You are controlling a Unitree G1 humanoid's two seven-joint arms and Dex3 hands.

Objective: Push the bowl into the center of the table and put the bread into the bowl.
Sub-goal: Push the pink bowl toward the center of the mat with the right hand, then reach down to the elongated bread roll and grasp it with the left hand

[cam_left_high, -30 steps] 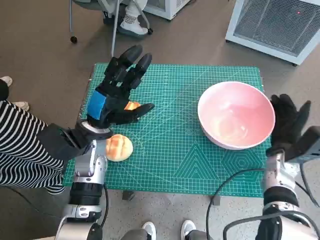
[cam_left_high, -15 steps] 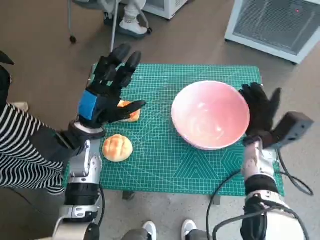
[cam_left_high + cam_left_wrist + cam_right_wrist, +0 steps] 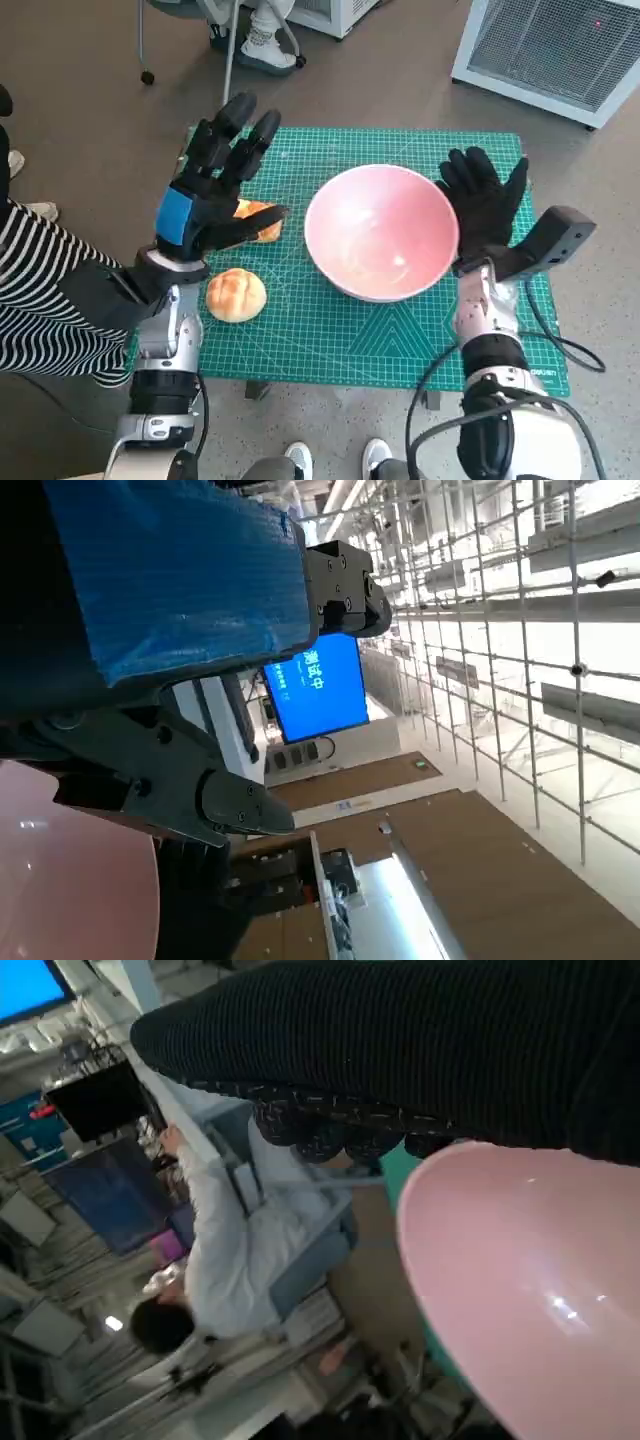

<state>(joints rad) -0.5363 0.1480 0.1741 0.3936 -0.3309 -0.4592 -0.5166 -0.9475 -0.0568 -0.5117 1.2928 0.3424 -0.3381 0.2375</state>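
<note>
- A pink bowl [image 3: 381, 231] is shown upright near the middle of the green cutting mat [image 3: 330, 330]; nothing is seen inside it but light reflections on its glossy inner wall.
- The right hand [image 3: 483, 200], in its black knitted glove, is laid flat against the bowl's outer wall on the robot's right side, fingers extended and spread; nothing is grasped by it.
- In the right wrist view the gloved hand [image 3: 420, 1050] is seen as a dark band directly beside the bowl's rim [image 3: 440, 1290]; whether contact is made at the rim cannot be told there.
- The left hand [image 3: 215, 190], with blue tape on its back, is held raised above the mat's left part, fingers apart and holding nothing.
- A round bread roll [image 3: 236, 295] is seen lying on the mat below the left hand, well apart from the bowl.
- A second piece of bread [image 3: 262, 222] is partly hidden behind the left thumb, between the left hand and the bowl.
- A striped sleeve [image 3: 45, 300] of a person is visible at the left edge of the head view.
</note>
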